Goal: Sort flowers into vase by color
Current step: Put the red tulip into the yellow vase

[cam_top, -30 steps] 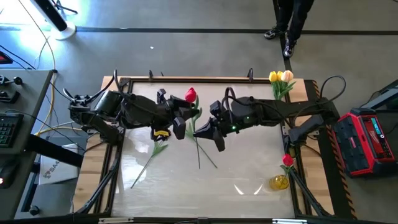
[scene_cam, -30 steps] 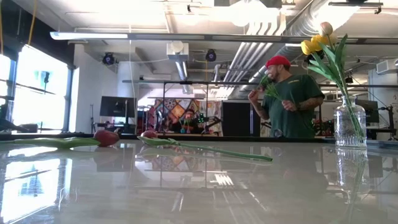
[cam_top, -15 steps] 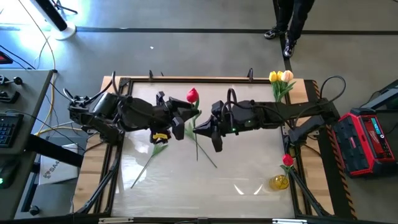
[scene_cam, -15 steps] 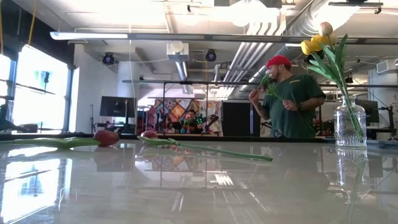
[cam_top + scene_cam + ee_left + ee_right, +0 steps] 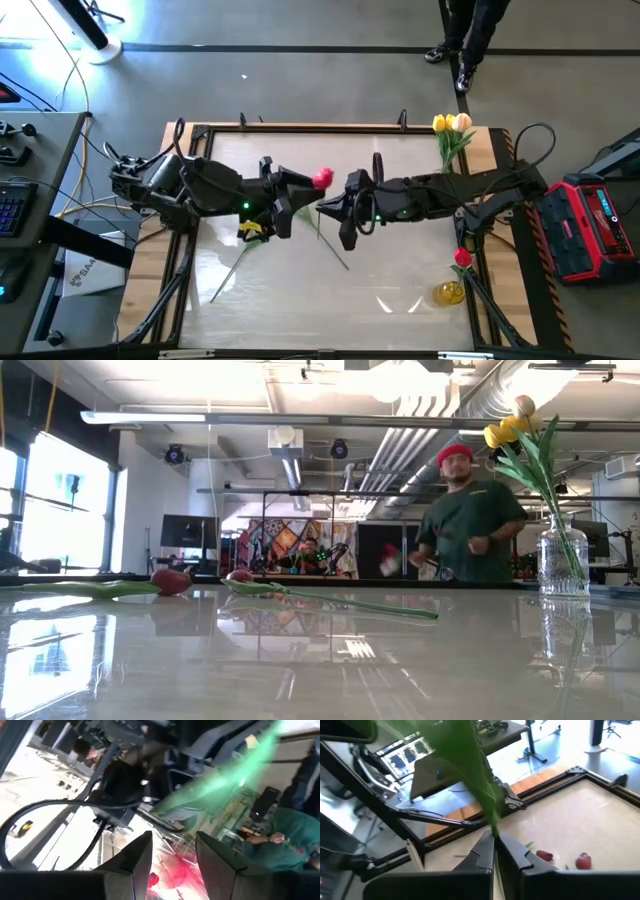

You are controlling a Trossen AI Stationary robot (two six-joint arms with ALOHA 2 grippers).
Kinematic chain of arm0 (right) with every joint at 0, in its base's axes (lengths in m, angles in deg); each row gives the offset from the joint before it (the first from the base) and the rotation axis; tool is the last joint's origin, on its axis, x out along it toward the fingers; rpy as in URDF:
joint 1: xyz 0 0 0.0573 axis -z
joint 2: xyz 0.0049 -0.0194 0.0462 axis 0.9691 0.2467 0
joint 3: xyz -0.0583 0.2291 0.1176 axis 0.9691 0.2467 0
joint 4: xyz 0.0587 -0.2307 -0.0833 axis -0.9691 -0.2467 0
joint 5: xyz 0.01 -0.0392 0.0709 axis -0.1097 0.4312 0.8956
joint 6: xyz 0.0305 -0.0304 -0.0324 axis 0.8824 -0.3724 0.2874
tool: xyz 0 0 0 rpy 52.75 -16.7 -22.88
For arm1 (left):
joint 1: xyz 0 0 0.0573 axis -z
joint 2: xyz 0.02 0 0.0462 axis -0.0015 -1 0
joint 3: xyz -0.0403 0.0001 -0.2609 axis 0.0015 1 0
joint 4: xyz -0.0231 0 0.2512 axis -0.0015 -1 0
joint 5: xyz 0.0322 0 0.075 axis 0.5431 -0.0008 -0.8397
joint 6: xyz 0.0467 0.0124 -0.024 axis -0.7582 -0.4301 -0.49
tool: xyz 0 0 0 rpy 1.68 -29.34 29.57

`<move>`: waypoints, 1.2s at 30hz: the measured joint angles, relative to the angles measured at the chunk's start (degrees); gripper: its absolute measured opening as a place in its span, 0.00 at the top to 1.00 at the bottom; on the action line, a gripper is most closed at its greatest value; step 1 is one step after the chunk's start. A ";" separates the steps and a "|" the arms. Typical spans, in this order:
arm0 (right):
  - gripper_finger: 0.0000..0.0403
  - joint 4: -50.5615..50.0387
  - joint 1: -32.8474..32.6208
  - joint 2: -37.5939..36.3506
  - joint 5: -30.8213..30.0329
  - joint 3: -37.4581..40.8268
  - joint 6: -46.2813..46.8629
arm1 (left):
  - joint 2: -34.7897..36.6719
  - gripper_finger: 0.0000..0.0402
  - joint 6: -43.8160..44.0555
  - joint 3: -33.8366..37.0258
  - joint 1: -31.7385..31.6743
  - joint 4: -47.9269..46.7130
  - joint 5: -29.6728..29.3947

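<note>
Fingers of the right gripper (image 5: pixel 494 851) are pinching the thin, limp stem of the red tulip (image 5: pixel 322 178) above table centre; we are judging it light. The left gripper (image 5: pixel 292 203) is hanging parted alongside.

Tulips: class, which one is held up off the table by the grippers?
The red-pink tulip at mid-table: the right gripper is shut on its stem, beside the left gripper. The others lie flat or stand in vases.
</note>
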 joint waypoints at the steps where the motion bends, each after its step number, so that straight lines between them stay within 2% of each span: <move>1: 1.00 -0.44 -0.28 0.00 -0.74 0.00 -0.05 | -0.14 0.65 0.63 0.00 0.12 0.46 0.41; 9: 1.00 -2.48 -0.54 -0.36 -2.30 0.02 -0.15 | -0.67 0.65 2.27 -0.02 2.81 2.53 1.63; 15: 1.00 -3.41 -0.65 -1.27 -2.28 0.02 -1.11 | -0.67 0.65 -6.37 -0.02 4.66 2.03 -2.24; 18: 1.00 -3.59 -0.76 -1.76 -2.33 0.02 -1.13 | -0.68 0.65 -7.52 -0.02 4.22 1.97 -2.76; 26: 1.00 -5.94 -0.78 -2.32 -4.49 0.02 -1.35 | -0.69 0.65 -4.07 -0.02 3.93 1.81 -6.51; 31: 1.00 -7.86 -0.78 -2.29 -4.96 0.02 -1.14 | -1.24 0.65 -7.17 -0.02 1.65 1.97 -10.28; 36: 1.00 -9.48 -0.78 -2.29 -7.68 0.02 -1.15 | -2.68 0.66 -5.88 -0.02 -0.21 2.79 -10.23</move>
